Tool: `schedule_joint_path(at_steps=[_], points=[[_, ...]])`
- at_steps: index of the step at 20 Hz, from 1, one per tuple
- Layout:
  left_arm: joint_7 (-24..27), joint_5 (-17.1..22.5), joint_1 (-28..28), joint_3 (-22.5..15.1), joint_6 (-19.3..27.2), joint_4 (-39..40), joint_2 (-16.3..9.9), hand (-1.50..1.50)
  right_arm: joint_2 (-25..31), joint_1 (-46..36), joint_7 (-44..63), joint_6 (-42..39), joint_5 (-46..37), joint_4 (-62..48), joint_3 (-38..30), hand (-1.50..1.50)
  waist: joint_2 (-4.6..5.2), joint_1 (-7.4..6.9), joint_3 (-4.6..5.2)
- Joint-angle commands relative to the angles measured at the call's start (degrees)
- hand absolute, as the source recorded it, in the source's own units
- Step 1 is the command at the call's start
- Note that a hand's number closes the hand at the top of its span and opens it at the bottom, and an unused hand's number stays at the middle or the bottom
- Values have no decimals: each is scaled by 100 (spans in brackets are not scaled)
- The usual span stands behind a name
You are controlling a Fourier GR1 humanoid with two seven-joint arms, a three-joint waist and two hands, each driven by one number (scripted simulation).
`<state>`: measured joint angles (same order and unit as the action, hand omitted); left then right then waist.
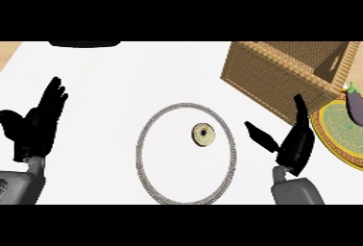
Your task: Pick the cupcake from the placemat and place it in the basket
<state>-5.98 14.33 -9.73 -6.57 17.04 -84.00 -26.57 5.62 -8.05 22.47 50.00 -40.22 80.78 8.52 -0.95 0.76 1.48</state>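
Cupcake (204, 134) sits on round white placemat (186, 153), right of its centre. Right robot hand (294, 142) open, empty, just right of placemat: cupcake lies to its left, nearer than to left robot hand (37, 126), open, resting. Wicker basket (284, 72) beyond right hand.

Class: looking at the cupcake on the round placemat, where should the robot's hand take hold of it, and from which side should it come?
Grip the cupcake round its rim, coming from above and the right, probably. It sits upright and alone inside the placemat, its round top facing up, and the open right hand is nearest; the left hand rests far off.
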Motion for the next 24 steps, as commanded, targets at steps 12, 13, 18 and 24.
schedule_joint_path(at_steps=[12,13,18,24], points=[[39,-17,57,37,-5,89,63,0,-550,-527,5019,-4078,-1134,1586,1173,-150,-21,76,-97],[121,-28,5,28,-29,202,124,0,-552,-695,5380,-4360,-1160,1830,1272,-150,12,72,-108],[-226,-153,-15,-1,103,-101,141,0,-556,-970,6255,-4552,-1641,2676,1444,-150,56,-49,-139],[-97,-191,-217,24,-104,54,238,0,-558,-835,6189,-4346,-1705,2668,1602,-150,86,-58,-144]])
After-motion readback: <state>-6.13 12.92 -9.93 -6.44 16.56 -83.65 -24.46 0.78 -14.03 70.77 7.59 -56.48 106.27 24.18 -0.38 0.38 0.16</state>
